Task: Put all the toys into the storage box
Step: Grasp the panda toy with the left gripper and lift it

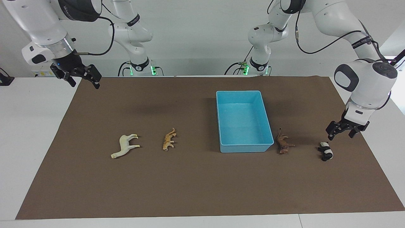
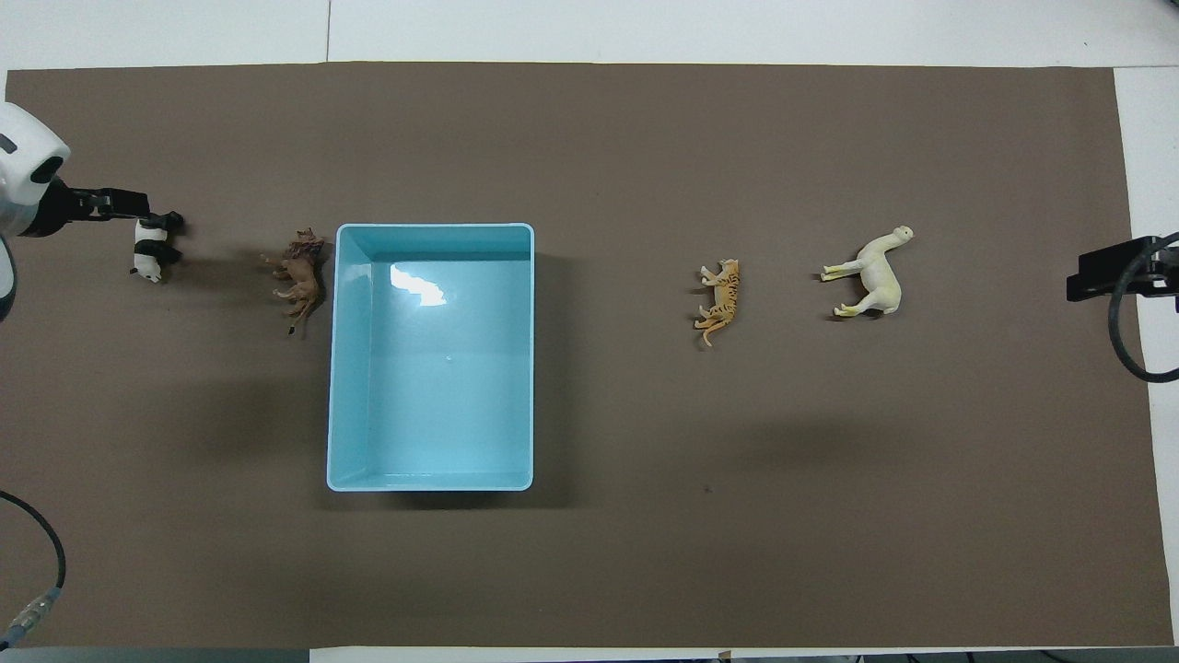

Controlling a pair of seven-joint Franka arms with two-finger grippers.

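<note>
Panda (image 1: 325, 151): just below left pincer (image 1: 341, 130), fingers apart, nothing held. Likely light, rigid, slick plastic; best pinched across the round body. Next along, lion (image 1: 283, 145), then storage box (image 1: 243, 95), empty. Farthest: cat (image 1: 169, 139), horse (image 1: 125, 145), well short of waiting right pincer (image 1: 83, 78), apart. 4 toys loose.

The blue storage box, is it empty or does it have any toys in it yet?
Empty: the storage box shows only bare floor in both views.
</note>
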